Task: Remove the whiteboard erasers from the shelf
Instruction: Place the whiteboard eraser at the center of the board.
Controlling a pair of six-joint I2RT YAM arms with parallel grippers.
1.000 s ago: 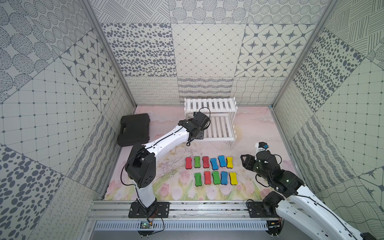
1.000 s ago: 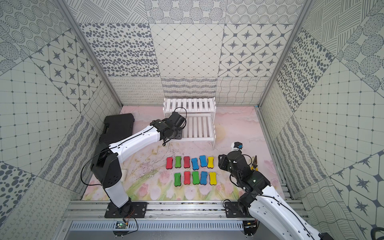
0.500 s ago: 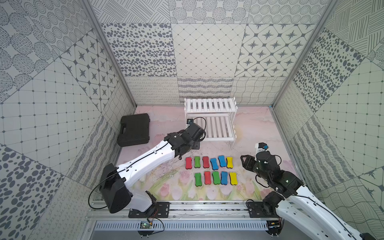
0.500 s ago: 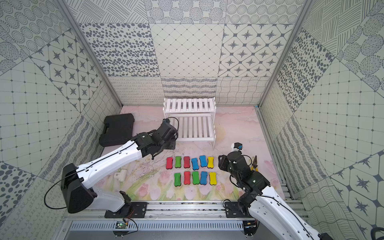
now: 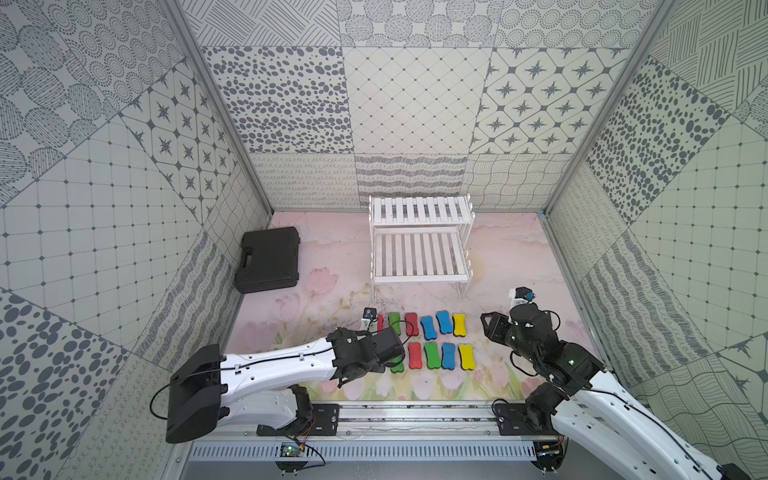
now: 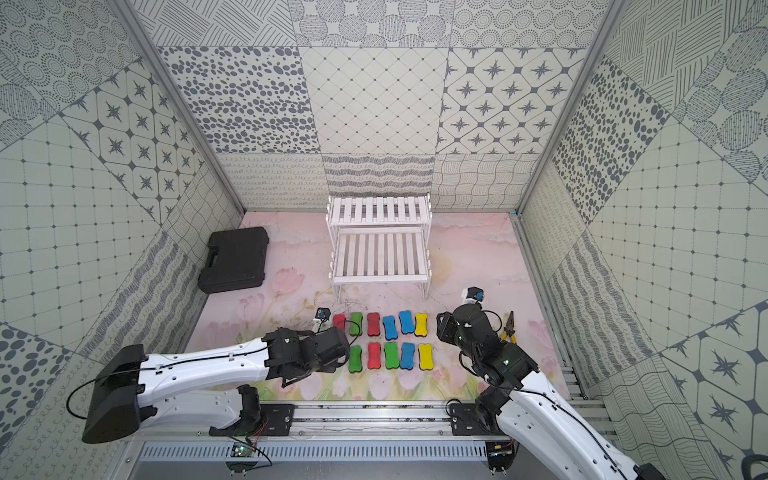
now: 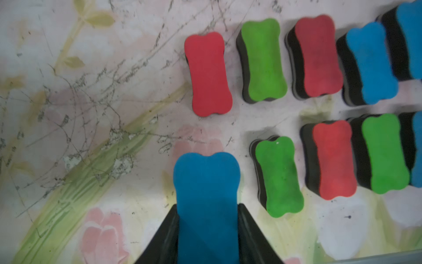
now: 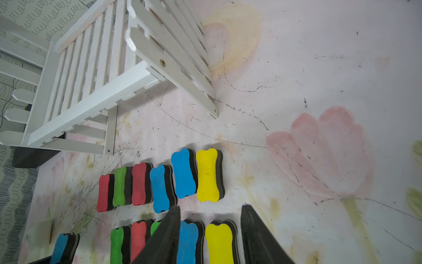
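Eleven whiteboard erasers [image 5: 432, 355] parked on the floral mat [image 5: 324, 266] just in front of the shelf [image 5: 417, 253], in two rows; six in the row nearer the shelf, five in the one farther out; twelfth, a blue eraser [image 7: 206, 182], pinched between the jaws of the left gripper [image 7: 207, 205] at the left end of that farther row, next to a green one; can't tell if touching the mat or just above it; right gripper [image 8: 211, 206] out front of the shelf's right leg, near the yellow end of the rows, jaws narrowly parted with nothing between them; black case [image 5: 269, 259] off to the shelf's left; yellow-handled pliers [image 6: 508, 328] front-right of the shelf.
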